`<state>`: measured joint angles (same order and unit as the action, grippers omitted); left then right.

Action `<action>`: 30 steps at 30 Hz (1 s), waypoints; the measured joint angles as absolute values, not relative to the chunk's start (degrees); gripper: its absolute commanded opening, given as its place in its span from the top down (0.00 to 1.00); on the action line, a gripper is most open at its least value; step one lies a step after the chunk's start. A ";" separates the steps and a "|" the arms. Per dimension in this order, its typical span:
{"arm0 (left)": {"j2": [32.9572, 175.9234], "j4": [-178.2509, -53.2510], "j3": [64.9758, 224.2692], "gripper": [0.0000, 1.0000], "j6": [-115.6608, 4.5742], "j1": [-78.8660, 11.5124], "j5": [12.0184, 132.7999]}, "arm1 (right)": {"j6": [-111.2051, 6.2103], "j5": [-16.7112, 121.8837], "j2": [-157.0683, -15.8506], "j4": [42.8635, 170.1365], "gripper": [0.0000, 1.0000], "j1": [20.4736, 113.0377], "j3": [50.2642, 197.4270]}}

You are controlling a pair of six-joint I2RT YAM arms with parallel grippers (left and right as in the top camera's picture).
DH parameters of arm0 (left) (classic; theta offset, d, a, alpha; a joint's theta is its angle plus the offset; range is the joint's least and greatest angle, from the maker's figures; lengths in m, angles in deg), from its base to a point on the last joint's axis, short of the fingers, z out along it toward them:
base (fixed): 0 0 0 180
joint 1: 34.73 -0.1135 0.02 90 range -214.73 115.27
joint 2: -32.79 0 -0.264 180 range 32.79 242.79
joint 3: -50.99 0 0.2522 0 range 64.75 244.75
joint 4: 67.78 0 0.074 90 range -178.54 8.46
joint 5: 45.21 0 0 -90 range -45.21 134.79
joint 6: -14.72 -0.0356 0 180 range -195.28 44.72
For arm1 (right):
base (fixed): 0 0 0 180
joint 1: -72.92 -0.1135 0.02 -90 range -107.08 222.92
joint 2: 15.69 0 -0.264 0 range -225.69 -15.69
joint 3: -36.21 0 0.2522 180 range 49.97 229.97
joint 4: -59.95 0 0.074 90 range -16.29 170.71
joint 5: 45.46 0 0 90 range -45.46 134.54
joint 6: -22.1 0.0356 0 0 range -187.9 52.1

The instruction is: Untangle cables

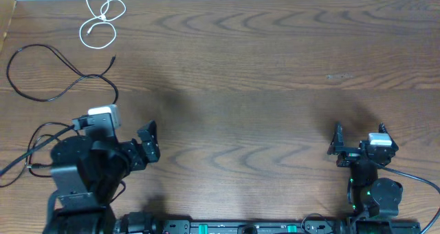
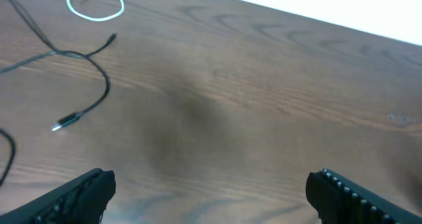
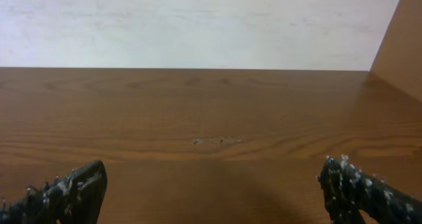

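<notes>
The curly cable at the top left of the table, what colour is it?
The cable is white, seen best in the overhead view.

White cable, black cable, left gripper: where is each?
white cable [image 1: 103,17], overhead view, where its loops cross.
black cable [image 2: 64,123], left wrist view, on its near plug end.
left gripper [image 1: 151,142], overhead view, midway between its open fingertips.
</notes>
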<state>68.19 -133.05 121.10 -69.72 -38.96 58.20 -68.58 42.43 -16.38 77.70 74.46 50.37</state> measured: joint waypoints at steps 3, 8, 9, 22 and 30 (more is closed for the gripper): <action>66.27 -131.06 116.25 0.02 -69.70 -37.91 58.22 | -68.58 42.46 -16.38 77.73 0.01 74.46 50.37; 61.92 -125.16 108.03 0.02 -69.70 -36.03 57.74 | -68.58 42.46 -16.38 77.70 0.01 74.46 50.37; 60.80 -123.91 106.50 0.02 -69.70 -35.83 57.46 | -68.58 42.46 -16.38 77.70 0.01 74.46 50.37; 43.10 -104.42 85.65 0.02 -69.56 -35.57 56.45 | -68.58 42.48 -16.38 77.75 0.01 74.46 50.37; 33.88 -99.63 78.20 0.02 -69.54 -35.57 56.45 | -68.58 42.52 -16.35 77.73 0.01 74.46 50.37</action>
<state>33.88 -99.63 78.20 -69.54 -35.57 56.45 -68.58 42.52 -16.35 77.73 74.46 50.37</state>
